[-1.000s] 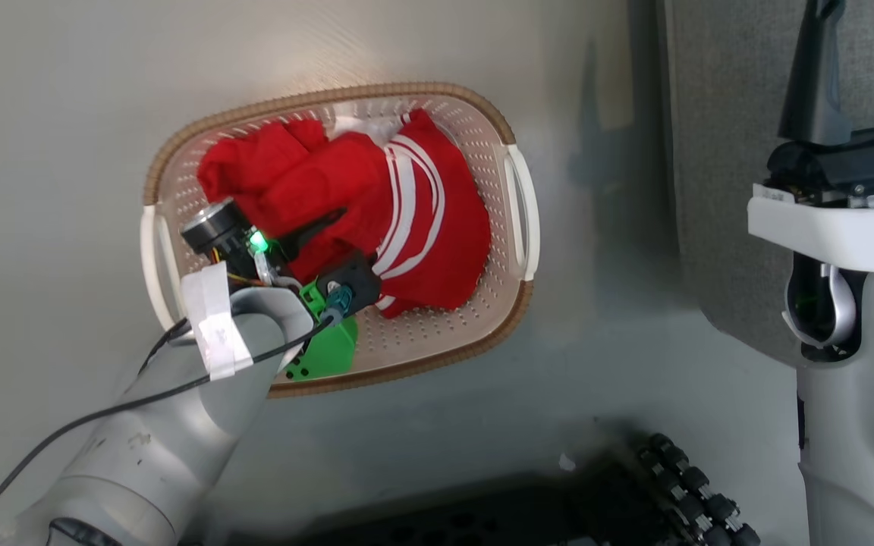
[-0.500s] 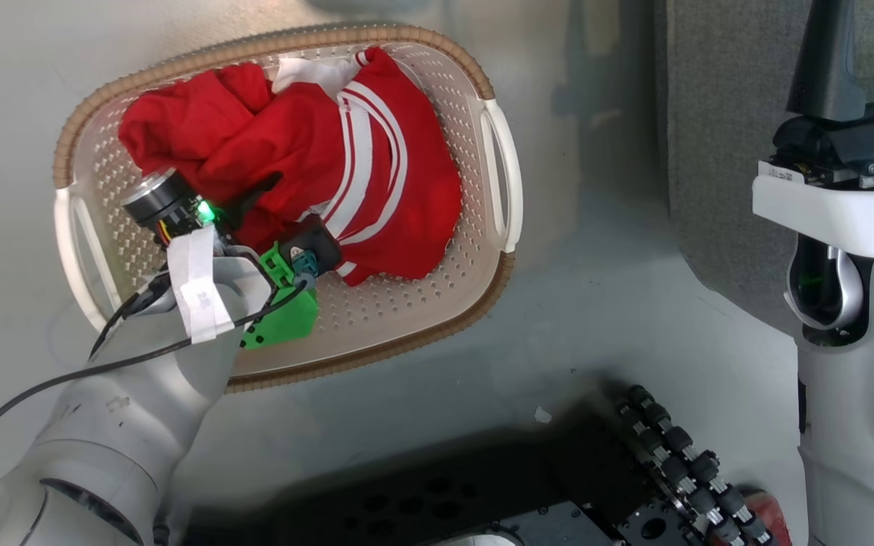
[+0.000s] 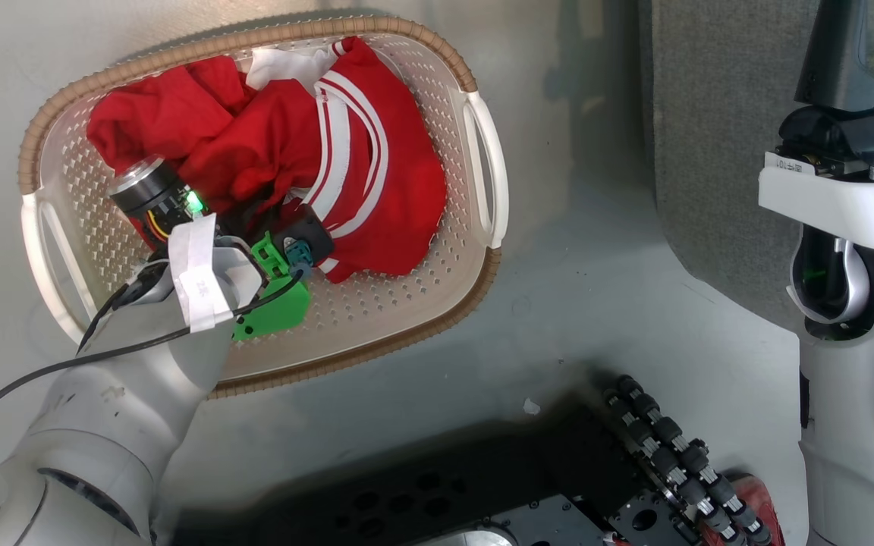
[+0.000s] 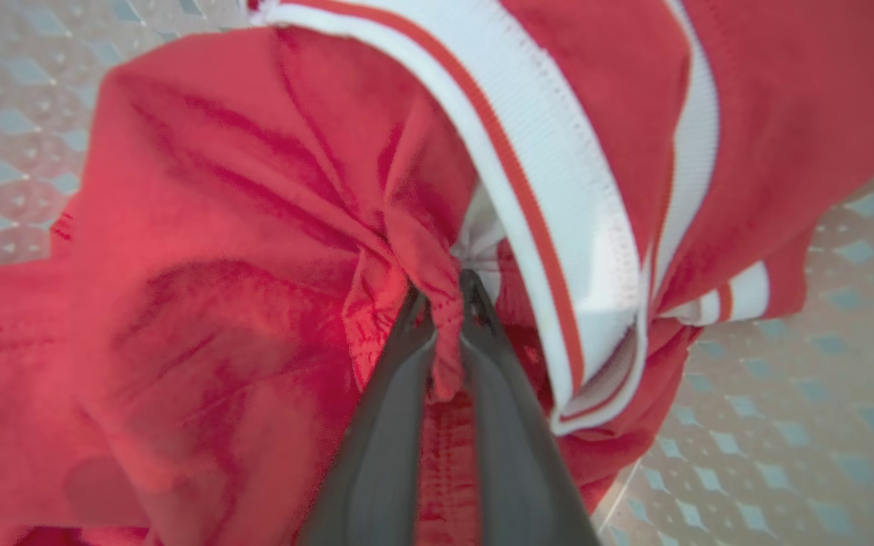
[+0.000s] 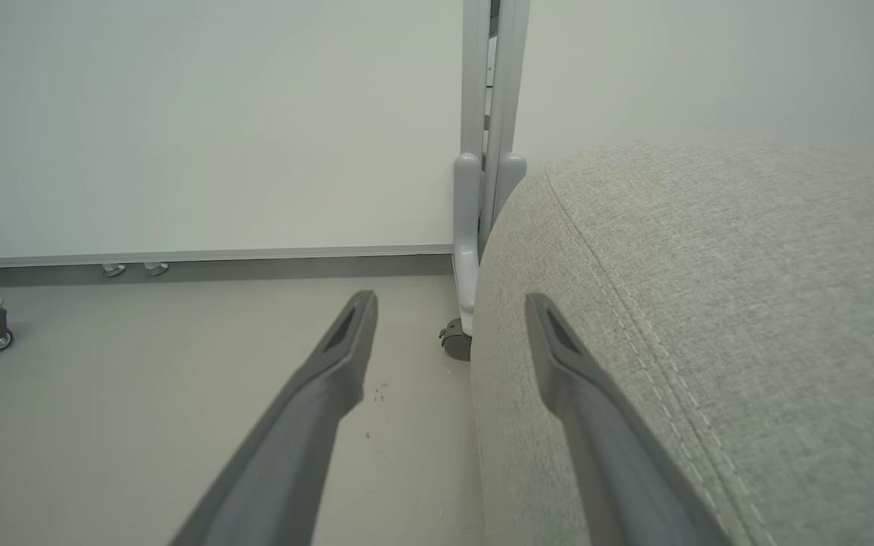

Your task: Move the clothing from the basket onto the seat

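While the clothing (image 3: 270,155) lies heaped in the basket (image 3: 407,303), toward its far rim, we note the left gripper (image 4: 443,294) clamped on 1 red fold; the right gripper (image 5: 450,303) stands agape and empty beside the seat (image 5: 710,303).

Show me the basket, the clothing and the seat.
basket (image 3: 391,303), head view, bare perforated floor.
clothing (image 3: 270,152), head view, red middle fold.
seat (image 5: 748,318), right wrist view, grey cushion top.

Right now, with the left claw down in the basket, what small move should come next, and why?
Probably lift the left claw straight up: it is pinched shut on a fold of the red clothing, which lies bunched in the basket.
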{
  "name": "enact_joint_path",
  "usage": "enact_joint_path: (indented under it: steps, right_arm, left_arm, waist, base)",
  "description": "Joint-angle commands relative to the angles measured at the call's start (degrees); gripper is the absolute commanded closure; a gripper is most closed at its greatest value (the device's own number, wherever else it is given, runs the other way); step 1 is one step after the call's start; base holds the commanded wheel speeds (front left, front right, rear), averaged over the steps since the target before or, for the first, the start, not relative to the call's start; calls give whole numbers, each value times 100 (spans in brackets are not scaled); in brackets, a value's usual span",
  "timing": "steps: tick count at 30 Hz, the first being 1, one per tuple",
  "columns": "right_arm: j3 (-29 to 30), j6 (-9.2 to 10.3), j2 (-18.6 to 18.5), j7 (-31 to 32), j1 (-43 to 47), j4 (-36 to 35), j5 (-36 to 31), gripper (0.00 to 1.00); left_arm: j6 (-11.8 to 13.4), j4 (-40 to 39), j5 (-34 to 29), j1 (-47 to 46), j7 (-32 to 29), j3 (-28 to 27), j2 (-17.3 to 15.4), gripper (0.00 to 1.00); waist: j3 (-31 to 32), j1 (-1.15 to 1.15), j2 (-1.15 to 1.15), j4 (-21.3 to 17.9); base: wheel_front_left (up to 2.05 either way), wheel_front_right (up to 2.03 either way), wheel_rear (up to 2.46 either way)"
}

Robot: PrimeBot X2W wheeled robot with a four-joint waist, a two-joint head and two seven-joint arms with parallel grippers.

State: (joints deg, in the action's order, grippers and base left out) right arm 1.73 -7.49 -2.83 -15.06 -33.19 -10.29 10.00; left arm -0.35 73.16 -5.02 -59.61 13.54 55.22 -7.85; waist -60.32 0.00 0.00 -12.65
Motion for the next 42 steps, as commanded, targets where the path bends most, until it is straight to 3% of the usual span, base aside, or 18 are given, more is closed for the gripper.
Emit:
enact_joint_path:
  steps: [1, 11, 20, 30, 42]
  right_arm:
    - [5, 0, -10, -17, -76, 14, -5, 0]
    - [-24, 0, -11, -17, 103, 128, -171, 0]
    - [-129, 0, -13, -17, 480, 355, -228, 0]
    - [-395, 0, -16, -17, 1494, 916, -275, 0]
    - [-678, 0, -15, -17, 2448, 1308, -313, 0]
  left_arm:
    - [-12, 24, 25, -119, 38, -19, 22, 100]
    - [47, -130, 355, 251, 168, -87, 263, 100]
    - [-39, -1453, 847, 1009, 169, -352, 211, 100]
    - [113, -2904, 1611, 2488, 169, -1231, 92, 100]
    - [152, -4315, 1620, 3712, 170, -2131, 132, 100]
  waist:
    - [39, 0, 0, 19]
    - [732, 0, 0, 239]
    - [1903, 0, 0, 467]
    - [3768, 0, 0, 750]
    - [5273, 0, 0, 883]
  base:
    - [0, 0, 0]
    - [0, 0, 0]
    - [0, 0, 0]
    - [0, 0, 0]
    - [0, 0, 0]
